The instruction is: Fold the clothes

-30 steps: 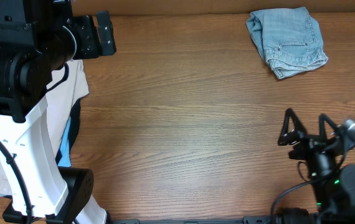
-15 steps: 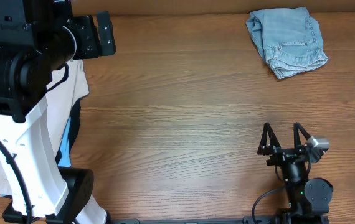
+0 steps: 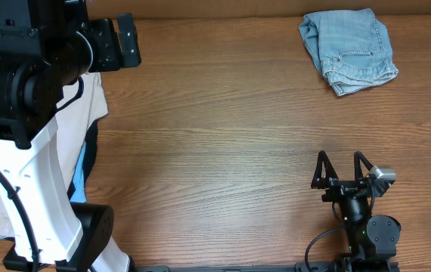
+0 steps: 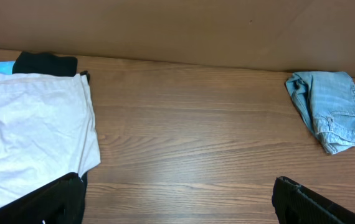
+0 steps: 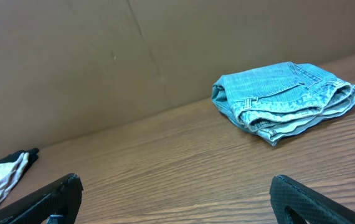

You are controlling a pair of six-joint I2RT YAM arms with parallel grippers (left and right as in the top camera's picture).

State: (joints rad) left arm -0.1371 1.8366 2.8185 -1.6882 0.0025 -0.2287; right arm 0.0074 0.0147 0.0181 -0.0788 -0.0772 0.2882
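Your wooden table [image 3: 223, 151] carries two lots of clothing. At its left edge a white cloth [image 4: 34, 130] tops a loose pile, so that part looks not yet done. The denim shorts [image 3: 349, 49] lie at the far right corner, already folded into a compact bundle. Your left gripper [image 4: 177, 202] and right gripper [image 3: 342, 170] are both spread wide, holding nothing.

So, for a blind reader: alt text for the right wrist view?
Folded light-blue denim shorts lie right of centre on a wooden table, near a brown wall. Open right gripper frames the bottom corners; white cloth at left.
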